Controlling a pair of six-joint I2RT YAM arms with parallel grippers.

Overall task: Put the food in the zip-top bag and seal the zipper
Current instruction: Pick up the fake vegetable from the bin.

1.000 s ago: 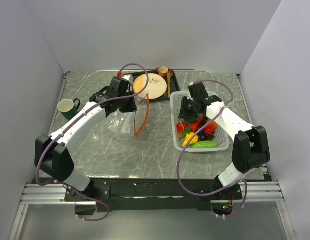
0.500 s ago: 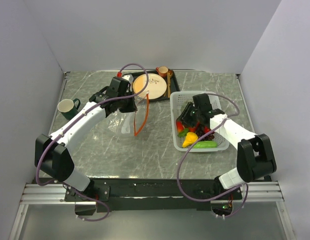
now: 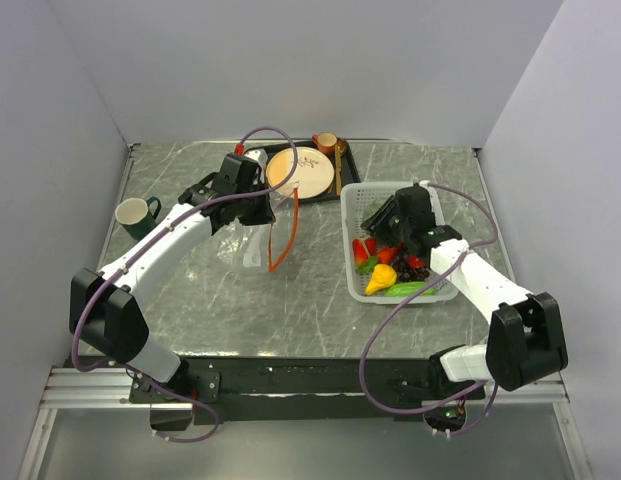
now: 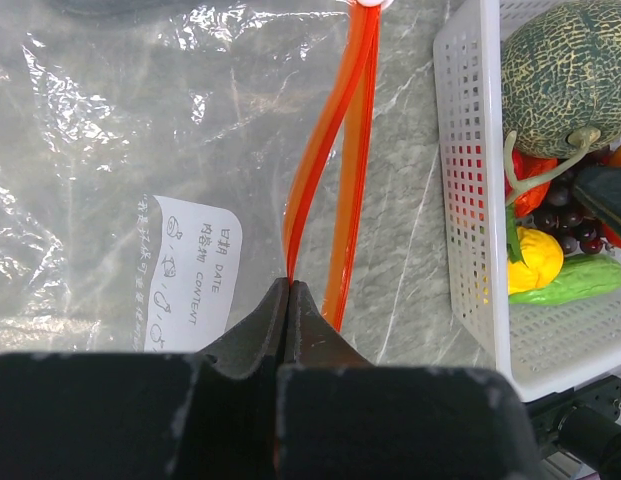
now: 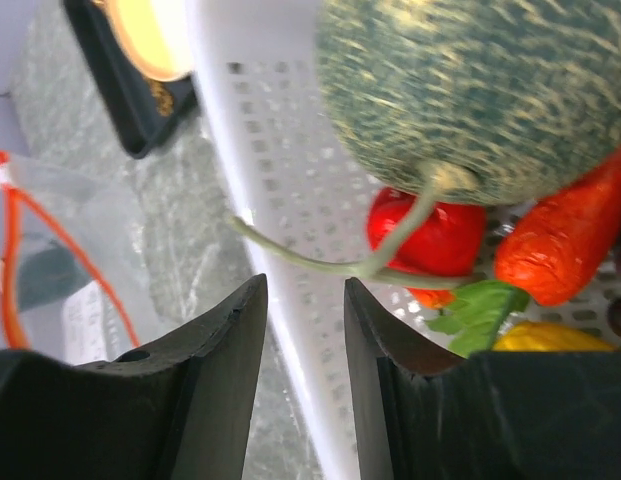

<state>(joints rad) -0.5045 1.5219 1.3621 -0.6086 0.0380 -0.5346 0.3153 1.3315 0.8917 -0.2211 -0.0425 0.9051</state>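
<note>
Melon (image 5: 490,90), round and netted green, sits just ahead and to the right of the right gripper (image 5: 305,290), whose fingers stand apart with nothing between them; through the gap shows only the white wall of the mesh basket (image 5: 290,200), and the melon's thin stem curls across in front of the fingertips. Past the right finger lie a red piece (image 5: 440,235) and the carrot (image 5: 560,250), both below the melon inside the basket. In the top view this gripper hangs over the far half of the basket, the yellow pear (image 3: 378,281), grapes (image 3: 415,270) and cucumber (image 3: 410,288) at the near end. The left gripper (image 4: 288,285) is clenched on the zipper (image 4: 335,130): one orange-red half of the strip runs straight into the pinched tips, while the other half passes just right of them, apart from the first. The clear zip-top bag (image 4: 110,150) is held up off the table, ahead and to the left of these fingers, its white label (image 4: 190,275) just left of the tips. The basket stands well right of them. Beyond the left gripper sits a black tray (image 3: 347,165) with a plate (image 3: 302,170)
</note>
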